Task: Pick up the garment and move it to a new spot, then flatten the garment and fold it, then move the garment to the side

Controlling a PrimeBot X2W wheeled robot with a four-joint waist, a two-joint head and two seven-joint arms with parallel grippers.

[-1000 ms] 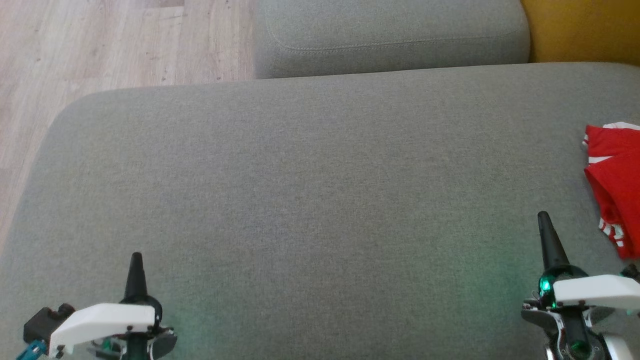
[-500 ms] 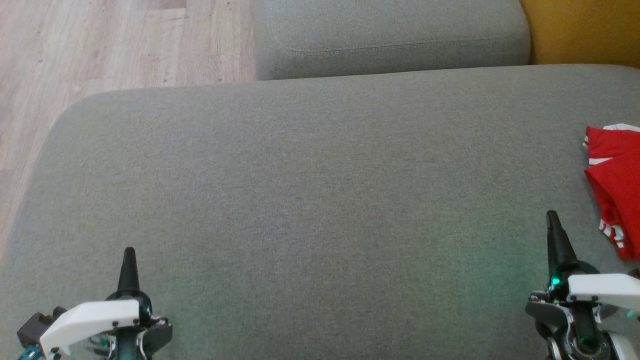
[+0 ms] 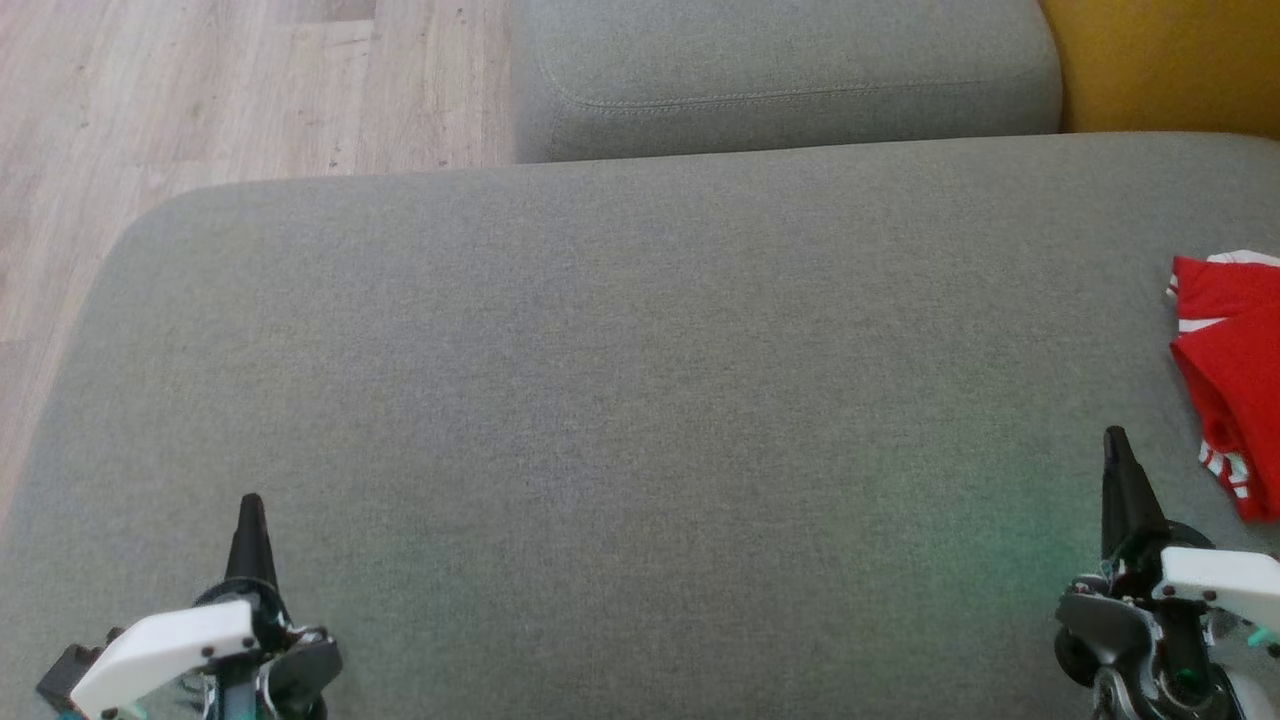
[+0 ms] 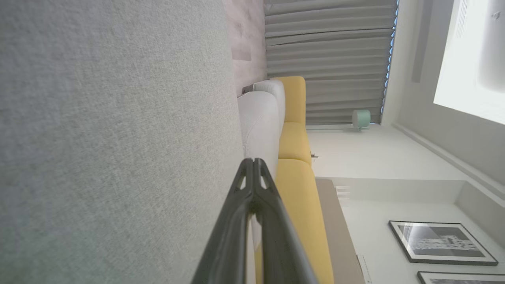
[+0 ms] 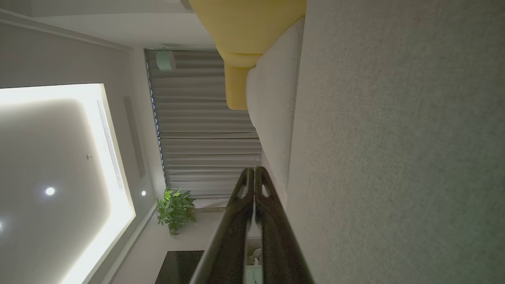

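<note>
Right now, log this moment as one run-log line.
garment: red, white trim, right side of grey cushion, ungrasped | left gripper: shut, empty | right gripper: shut, empty, near garment, not touching

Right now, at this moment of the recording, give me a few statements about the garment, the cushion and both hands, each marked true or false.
1. The red garment with white trim lies on the grey cushion at the head view's right edge. True.
2. The right hand grips the garment. False: its fingers are shut on nothing and stand apart from the garment, on the side toward the cushion's middle.
3. The left hand is wide open. False: the left wrist view shows its fingers closed together with nothing between them.
4. A wooden floor shows past the cushion's far left corner. True.
5. The garment lies midway between the two hands. False: the cushion between them is bare.
</note>
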